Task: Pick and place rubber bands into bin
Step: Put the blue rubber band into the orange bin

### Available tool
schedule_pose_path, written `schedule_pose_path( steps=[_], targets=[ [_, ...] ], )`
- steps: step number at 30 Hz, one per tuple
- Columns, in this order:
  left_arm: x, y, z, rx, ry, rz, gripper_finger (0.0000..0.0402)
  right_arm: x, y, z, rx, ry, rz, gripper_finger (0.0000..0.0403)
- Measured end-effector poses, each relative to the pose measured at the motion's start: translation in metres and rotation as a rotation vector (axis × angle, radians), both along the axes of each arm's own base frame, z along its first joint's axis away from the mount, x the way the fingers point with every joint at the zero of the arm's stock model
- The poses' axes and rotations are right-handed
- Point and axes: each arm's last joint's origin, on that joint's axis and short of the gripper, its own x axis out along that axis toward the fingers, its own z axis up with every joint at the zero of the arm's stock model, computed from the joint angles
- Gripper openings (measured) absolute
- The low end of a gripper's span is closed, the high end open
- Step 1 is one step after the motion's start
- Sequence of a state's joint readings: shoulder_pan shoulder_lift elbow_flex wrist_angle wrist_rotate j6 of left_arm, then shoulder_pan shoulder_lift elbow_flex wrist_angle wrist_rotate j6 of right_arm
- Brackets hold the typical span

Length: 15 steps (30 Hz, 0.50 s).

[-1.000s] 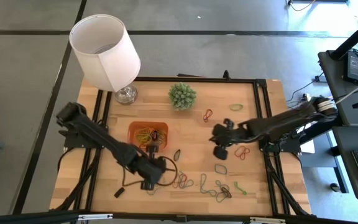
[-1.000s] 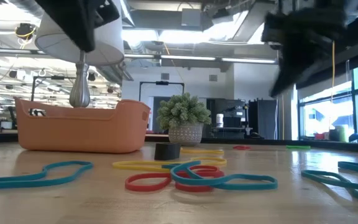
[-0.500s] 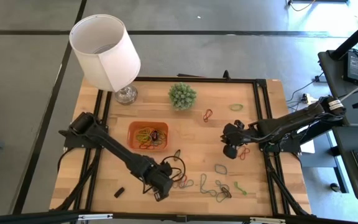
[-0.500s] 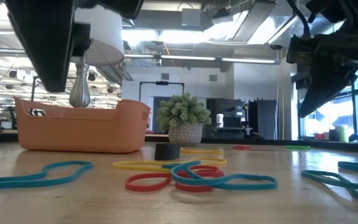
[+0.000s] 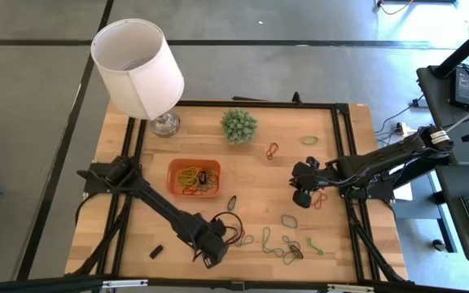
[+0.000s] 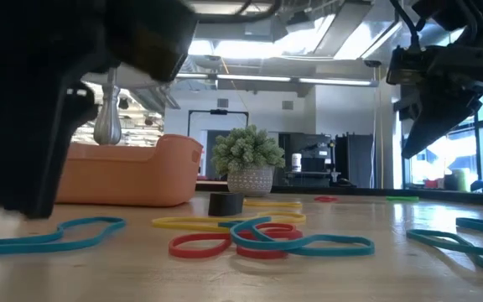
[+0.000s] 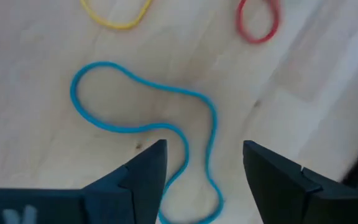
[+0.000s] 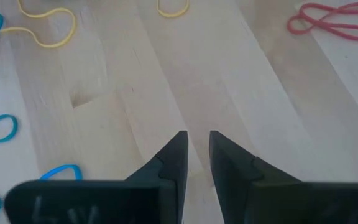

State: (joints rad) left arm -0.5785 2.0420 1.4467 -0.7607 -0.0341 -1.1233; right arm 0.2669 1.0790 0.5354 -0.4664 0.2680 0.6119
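Observation:
Several rubber bands (image 5: 273, 242) in blue, red, green and yellow lie flat on the wooden table near its front edge. Others lie farther right, among them a red one (image 5: 317, 198). The orange bin (image 5: 194, 177) stands left of centre with several bands inside. My left gripper (image 7: 204, 158) points down, open, low over a long blue band (image 7: 148, 118). The band's narrow end lies between the fingertips, which do not touch it. My right gripper (image 8: 196, 140) hangs above bare wood beside the red band. Its fingertips are a narrow gap apart with nothing between them.
A white lamp (image 5: 139, 65) and a small potted plant (image 5: 239, 124) stand along the far edge. A small black piece (image 5: 156, 251) lies near the front left. Black rails (image 5: 342, 146) frame the tabletop. A yellow band lies between the bin and the right arm.
My left gripper has gone from beside the bin toward the table's near edge and down, rolling about its own axis, and now fills the left of the low view. My right gripper drew back a little toward the table's right edge, then kept still.

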Motion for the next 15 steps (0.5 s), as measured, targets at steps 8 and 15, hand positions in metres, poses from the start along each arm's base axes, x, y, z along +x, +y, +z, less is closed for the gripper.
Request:
schedule_pose_path(
  steps=[8,15],
  targets=[
    [-0.004,-0.011,-0.027,0.069,0.058,-0.018,0.0190,0.000,0.000,0.000,-0.010,0.002,0.015,0.0070],
    [-0.010,-0.018,-0.031,0.138,0.035,-0.028,0.0122,0.000,0.000,0.000,-0.024,0.004,0.034,0.0070]
  ],
)
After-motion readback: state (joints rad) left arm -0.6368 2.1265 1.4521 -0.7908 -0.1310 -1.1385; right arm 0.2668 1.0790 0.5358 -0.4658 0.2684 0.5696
